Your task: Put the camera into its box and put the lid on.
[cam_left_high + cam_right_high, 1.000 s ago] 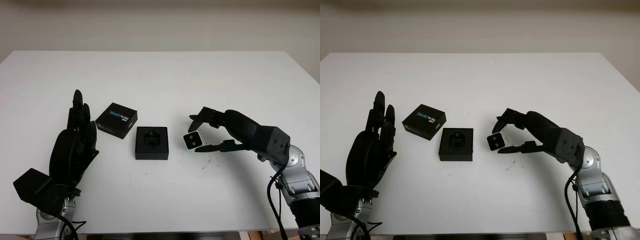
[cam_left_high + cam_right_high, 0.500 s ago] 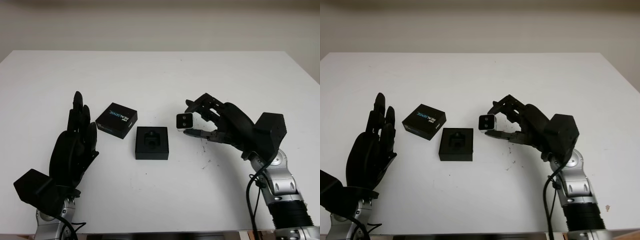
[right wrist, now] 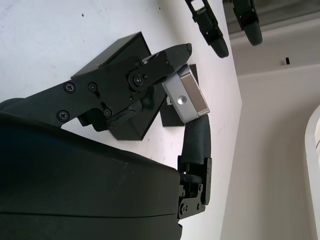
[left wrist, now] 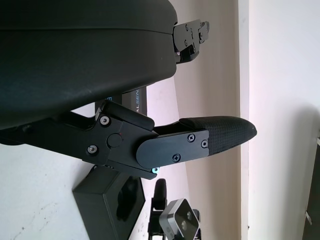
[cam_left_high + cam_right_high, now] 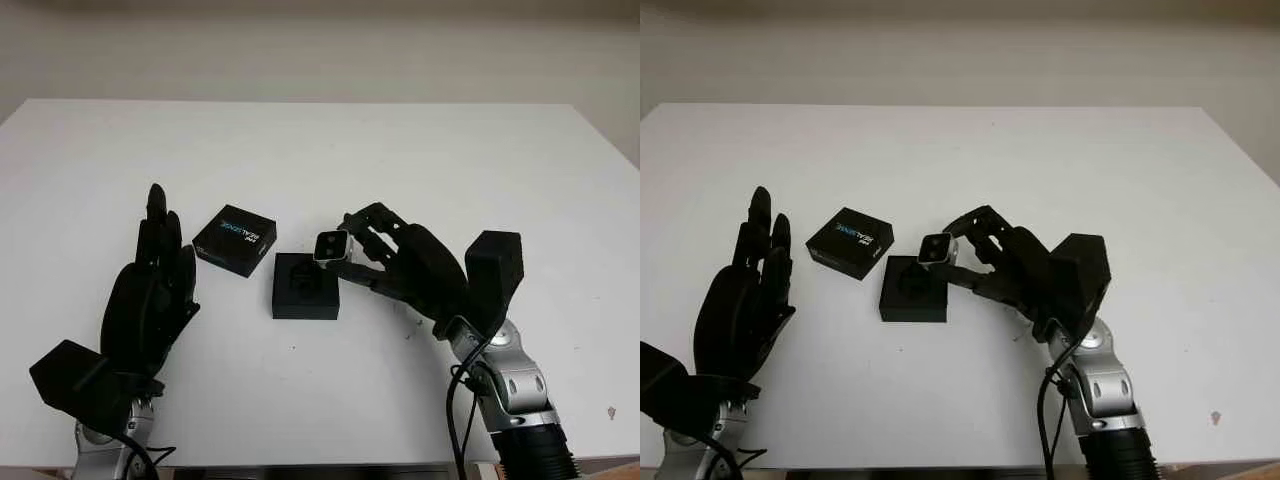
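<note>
A small silver camera (image 5: 331, 246) with two dark lenses is pinched in my right hand (image 5: 352, 252), which holds it just above the right edge of the open black box (image 5: 304, 286). The box sits near the table's middle, with a moulded recess inside. Its lid (image 5: 235, 240), black with blue lettering, lies just to the left and behind the box. The right wrist view shows the camera (image 3: 186, 99) clamped between fingers over the box (image 3: 125, 125). My left hand (image 5: 150, 295) stands upright and open at the left, apart from the lid.
The white table (image 5: 320, 150) stretches wide behind and to the right of the objects. A few dark specks mark the surface right of the box. A pale wall lies beyond the far edge.
My right hand has lifted the camera off the table and carried it left, from right of the box to just above its right edge. The left hand has stayed put.
</note>
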{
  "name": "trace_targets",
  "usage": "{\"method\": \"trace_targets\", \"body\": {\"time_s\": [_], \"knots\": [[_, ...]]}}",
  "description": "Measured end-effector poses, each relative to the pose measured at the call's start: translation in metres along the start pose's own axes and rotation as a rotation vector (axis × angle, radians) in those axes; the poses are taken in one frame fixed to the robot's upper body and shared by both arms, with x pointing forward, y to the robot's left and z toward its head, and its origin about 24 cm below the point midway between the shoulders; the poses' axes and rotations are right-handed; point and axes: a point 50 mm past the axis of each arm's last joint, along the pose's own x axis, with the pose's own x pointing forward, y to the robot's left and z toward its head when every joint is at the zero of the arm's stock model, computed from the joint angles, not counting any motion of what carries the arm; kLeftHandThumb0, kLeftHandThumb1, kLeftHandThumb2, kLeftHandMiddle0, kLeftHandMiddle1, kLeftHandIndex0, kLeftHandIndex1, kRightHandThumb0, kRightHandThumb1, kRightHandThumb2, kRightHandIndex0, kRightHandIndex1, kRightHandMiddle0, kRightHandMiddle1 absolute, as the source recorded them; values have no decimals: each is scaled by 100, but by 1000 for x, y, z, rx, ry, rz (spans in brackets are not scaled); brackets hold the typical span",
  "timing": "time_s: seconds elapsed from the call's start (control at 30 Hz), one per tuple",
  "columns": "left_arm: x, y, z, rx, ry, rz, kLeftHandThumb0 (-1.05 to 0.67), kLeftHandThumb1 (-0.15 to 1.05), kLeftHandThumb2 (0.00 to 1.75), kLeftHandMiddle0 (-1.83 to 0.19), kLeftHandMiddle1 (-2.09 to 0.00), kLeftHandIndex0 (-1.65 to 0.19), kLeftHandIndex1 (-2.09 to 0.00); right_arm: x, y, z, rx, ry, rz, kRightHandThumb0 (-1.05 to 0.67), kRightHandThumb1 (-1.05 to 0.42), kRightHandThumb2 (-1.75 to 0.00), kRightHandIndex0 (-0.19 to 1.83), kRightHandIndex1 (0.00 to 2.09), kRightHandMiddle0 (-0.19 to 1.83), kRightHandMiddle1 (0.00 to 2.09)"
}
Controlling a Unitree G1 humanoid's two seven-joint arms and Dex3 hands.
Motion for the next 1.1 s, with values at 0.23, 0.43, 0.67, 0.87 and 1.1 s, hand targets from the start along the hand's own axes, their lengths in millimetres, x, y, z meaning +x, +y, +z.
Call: {"method": "trace_targets", "body": {"time_s": [0.23,0.43,0.67,0.87,1.1], "knots": [[-1,0,0,3,0,1,-80,105,57,19,0,19,0,2,3,-11,26,33,8,-38,-105,-8,3,7,12,188],[-1,0,0,3,0,2,-80,105,56,19,0,19,0,4,2,-22,42,70,12,-36,-105,-7,3,6,11,188],[-1,-1,0,3,1,4,-80,105,56,19,0,19,0,16,-1,-20,45,68,34,-35,-103,-6,4,7,13,186],[-1,0,0,1,8,8,-80,105,55,19,0,19,0,28,3,-21,63,60,54,-37,-101,-5,6,7,17,182],[-1,0,0,3,8,7,-80,105,55,19,0,19,0,35,6,-20,57,41,83,-39,-100,-5,9,8,21,179]]}}
